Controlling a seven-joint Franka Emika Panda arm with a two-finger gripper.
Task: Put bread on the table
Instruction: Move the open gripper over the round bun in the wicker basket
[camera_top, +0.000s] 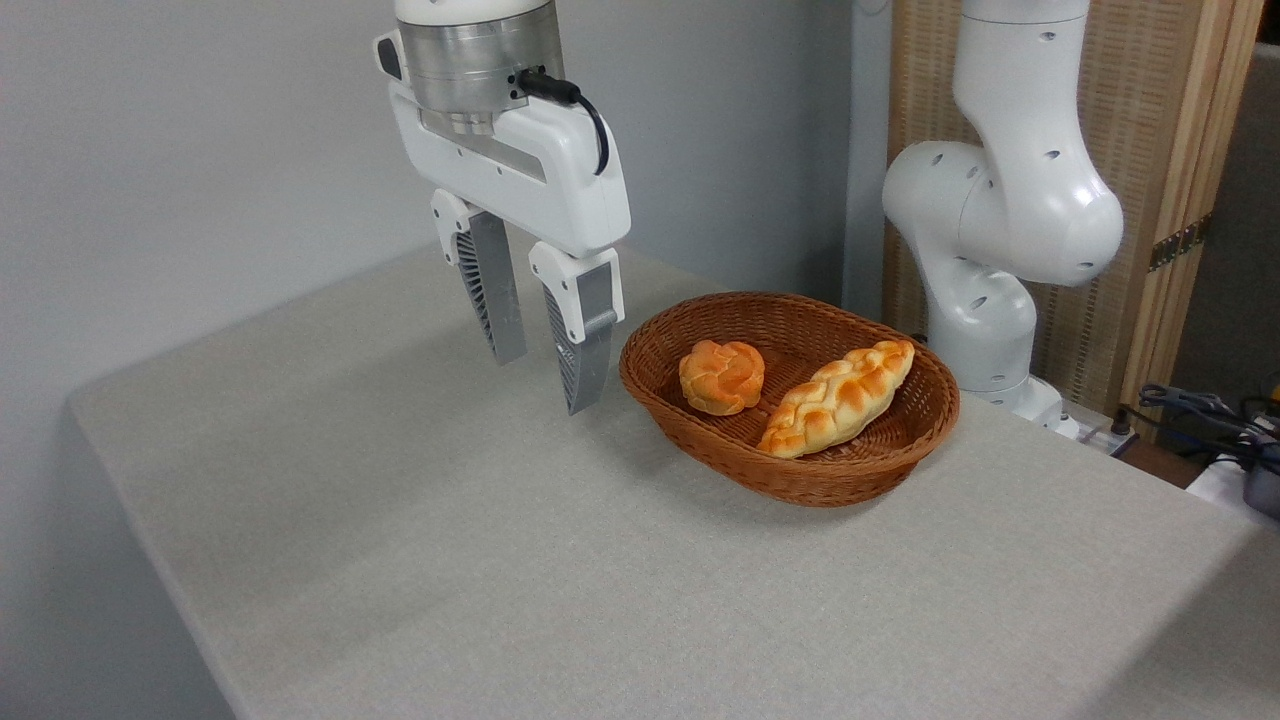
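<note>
The bread (721, 376), a small round orange-golden knotted bun, lies in the left half of the brown wicker basket (700, 440). The basket stands on the light grey table (450, 560). My gripper (545, 383) hangs above the table just left of the basket, apart from the bun. Its two grey fingers (588, 350) point down with an empty gap between them, so it is open.
A long braided golden loaf (838, 397) lies in the basket's right half. The arm's white base (990, 250) rises behind the basket at the right. A wooden screen (1180, 150) and cables (1200, 410) are at the far right. The grey wall stands behind the table.
</note>
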